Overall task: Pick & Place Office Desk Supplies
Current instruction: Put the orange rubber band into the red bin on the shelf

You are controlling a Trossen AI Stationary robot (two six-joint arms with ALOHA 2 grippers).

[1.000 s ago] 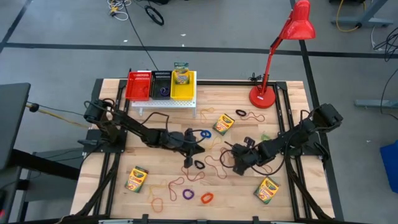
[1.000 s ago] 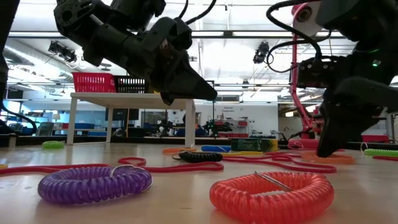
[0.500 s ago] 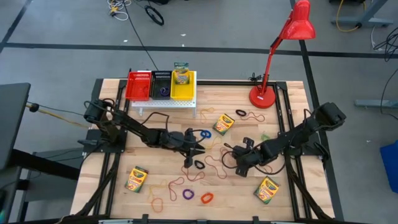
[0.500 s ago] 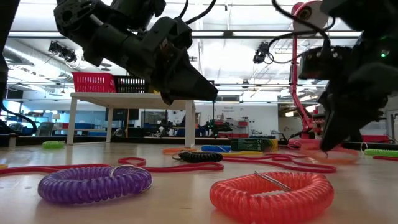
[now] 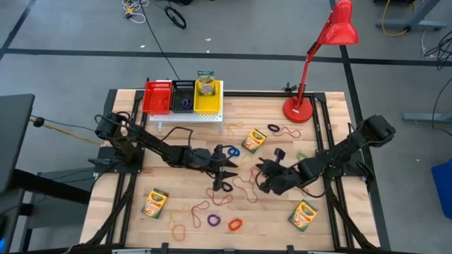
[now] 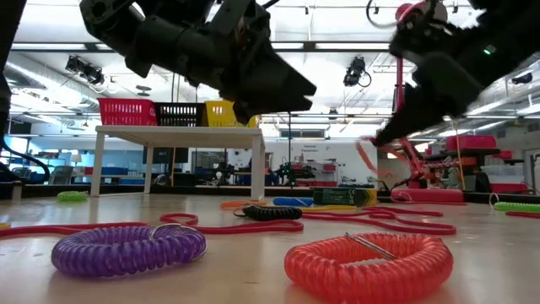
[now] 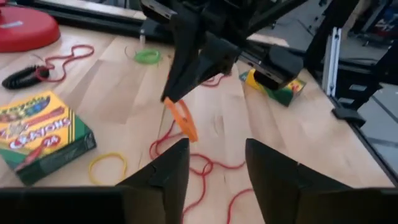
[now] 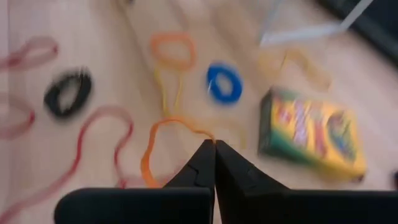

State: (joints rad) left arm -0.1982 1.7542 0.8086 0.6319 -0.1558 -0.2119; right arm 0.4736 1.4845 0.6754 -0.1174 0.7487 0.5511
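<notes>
On the pale wooden surface [image 5: 325, 127], most of the task is judged to be undone. At the lower left of the high view one yellow-and-green crayon box [image 5: 155, 202] is left lying flat, and an orange rubber band [image 5: 178, 230] is seen to its right. At the upper left, a row of red, black and yellow baskets [image 5: 157, 96] is carried on a white perforated stand [image 5: 187, 116]. A crayon box [image 5: 205, 83] has already been stood in the yellow one, and something bluish can be made out in the black one. Near the centre the left gripper [image 5: 224, 169] is held well above the surface with its fingers parted and nothing between them. Around it a blue elastic loop [image 5: 232, 152], a small black loop [image 5: 226, 186], a purple coiled loop [image 5: 213, 221] and a reddish-orange coiled loop [image 5: 235, 224] are yet to be collected. A second crayon box [image 5: 253, 140] lies just above the centre. Just to the right, the right gripper [image 5: 265, 173] is raised, with its fingers closed on a thin orange band [image 7: 181, 118] that hangs clear of the wood. Further right a black loop [image 5: 274, 128], a green loop [image 5: 301, 155] and a third crayon box [image 5: 304, 215] are left. The way to the baskets is judged to be crowded by the left arm and by tangled reddish bands. The tall red desk lamp [image 5: 299, 109] stands well apart at the upper right.
</notes>
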